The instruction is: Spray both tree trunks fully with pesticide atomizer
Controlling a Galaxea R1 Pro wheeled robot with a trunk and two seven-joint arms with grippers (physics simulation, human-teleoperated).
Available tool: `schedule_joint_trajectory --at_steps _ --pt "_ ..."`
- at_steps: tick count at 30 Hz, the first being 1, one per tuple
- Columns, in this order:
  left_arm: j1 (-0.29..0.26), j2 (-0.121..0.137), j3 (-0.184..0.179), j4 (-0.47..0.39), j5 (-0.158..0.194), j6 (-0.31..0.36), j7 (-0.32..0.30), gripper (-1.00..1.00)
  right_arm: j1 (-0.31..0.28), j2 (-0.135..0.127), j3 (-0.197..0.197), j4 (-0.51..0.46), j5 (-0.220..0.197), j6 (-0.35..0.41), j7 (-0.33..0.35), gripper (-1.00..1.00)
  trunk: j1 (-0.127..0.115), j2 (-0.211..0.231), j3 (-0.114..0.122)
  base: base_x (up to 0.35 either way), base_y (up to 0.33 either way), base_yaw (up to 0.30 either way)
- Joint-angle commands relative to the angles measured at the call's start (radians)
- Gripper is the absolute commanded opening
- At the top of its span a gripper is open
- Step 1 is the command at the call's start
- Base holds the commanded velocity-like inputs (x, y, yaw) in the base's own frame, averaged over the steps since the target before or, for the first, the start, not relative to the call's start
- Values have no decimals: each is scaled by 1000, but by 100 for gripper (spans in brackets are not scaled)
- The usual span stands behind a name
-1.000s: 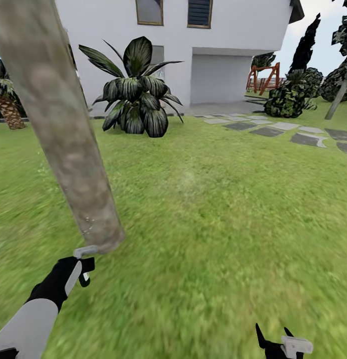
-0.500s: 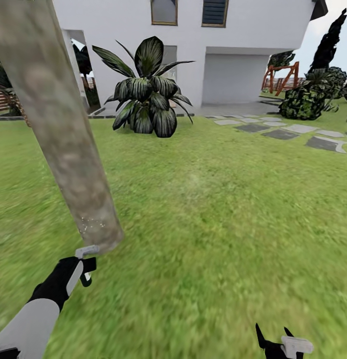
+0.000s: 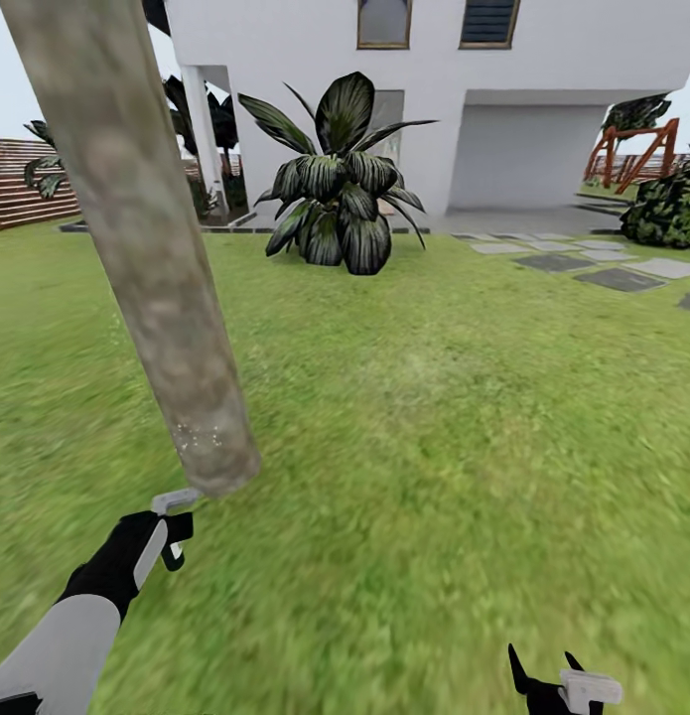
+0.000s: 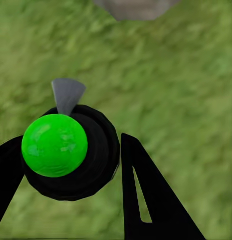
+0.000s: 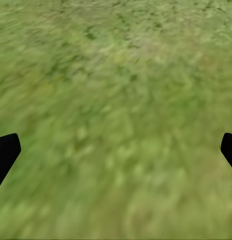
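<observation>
no writing or label can be read anywhere in these pictures; one tree trunk (image 3: 146, 258), thick, pale grey-brown and mottled, leans across the left of the head view, its base meeting the grass (image 3: 434, 427) just beyond the left tool (image 3: 171, 526); a patch of small pale specks sits low on the trunk; in the left wrist view the left tool (image 4: 70, 165) has its two black fingers (image 4: 146, 200) closed against a round black bottle, the pesticide atomizer (image 4: 90, 150), seen end-on with a bright green ball on top of it and a grey nozzle pointing toward the trunk base (image 4: 136, 7); no red cap or white label shows from this angle; the right tool (image 3: 548, 675) sits low at the right of the head view, and in the right wrist view its two finger tips (image 5: 5, 152) stand wide apart at the picture's edges with nothing but grass between them; farther off stand one broad-leaved dark plant (image 3: 340, 189), a white house (image 3: 543, 89) with two upper windows, a row of grey stepping stones (image 3: 583, 263), a dark bush (image 3: 672, 204), a red-brown wooden frame (image 3: 632, 149) and a brown slat fence (image 3: 27, 184).
</observation>
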Motion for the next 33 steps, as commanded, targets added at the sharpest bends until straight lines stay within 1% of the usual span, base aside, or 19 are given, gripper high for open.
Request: schedule_joint_trajectory --at_steps 1,8,12,15,16,17,18,19,20,22,23,26,28,29,31,33 --pt "0 0 0 0 0 0 1 -100 0 0 0 0 0 0 0 100 0 0 0 88 -271 278" --pt "0 0 0 0 0 0 0 -100 0 0 0 0 0 0 0 100 0 0 0 33 -264 278" --pt "0 1 0 0 -1 0 -2 -100 0 0 0 0 0 0 0 100 0 0 0 -20 -52 252" --pt "-4 0 -4 -12 0 2 -10 -100 0 -1 -1 0 0 0 0 100 0 0 0 -2 -4 53" --pt "-9 0 -12 -13 0 4 -13 -100 0 -1 -1 0 0 0 0 100 0 0 0 0 -1 12" --pt "-12 -1 -31 -14 0 8 -15 -100 0 -1 -1 0 -1 0 0 100 0 0 0 0 -1 6" --pt "-16 -1 -65 -15 0 11 -16 -100 0 -2 0 0 -1 0 0 100 0 0 0 0 0 3" --pt "-22 -2 -82 -22 0 14 -16 -100 0 -1 0 0 -1 0 0 100 0 0 0 0 0 1" --pt "-34 -2 -91 -29 0 17 -17 -100 0 -1 0 0 -1 0 0 100 0 0 0 0 0 0" --pt "-60 -5 -99 -40 1 22 -18 -100 0 -1 -1 0 -3 0 -1 100 0 0 0 0 0 0" --pt "-67 -15 -100 -46 1 29 -18 -100 0 -2 -1 0 -3 0 -1 100 0 0 0 0 0 0" --pt "-76 -49 -101 -71 0 79 -19 -100 0 -2 -1 0 -3 0 -2 100 0 0 0 -53 42 0" --pt "-78 -53 -103 -94 0 88 -18 -100 0 -2 -1 0 -3 0 -2 100 0 0 0 -229 191 0" --pt "-88 -54 -103 -102 -1 98 -17 -100 0 -2 -1 0 -3 0 -2 100 0 0 0 -217 230 0" --pt "-144 -56 -103 -108 -3 196 -14 -100 0 -2 -1 0 -3 0 -2 100 0 0 0 -72 262 0" --pt "-165 -57 -103 -110 -3 214 -14 -100 0 -2 -1 0 -3 0 -2 100 0 0 0 -14 102 0"
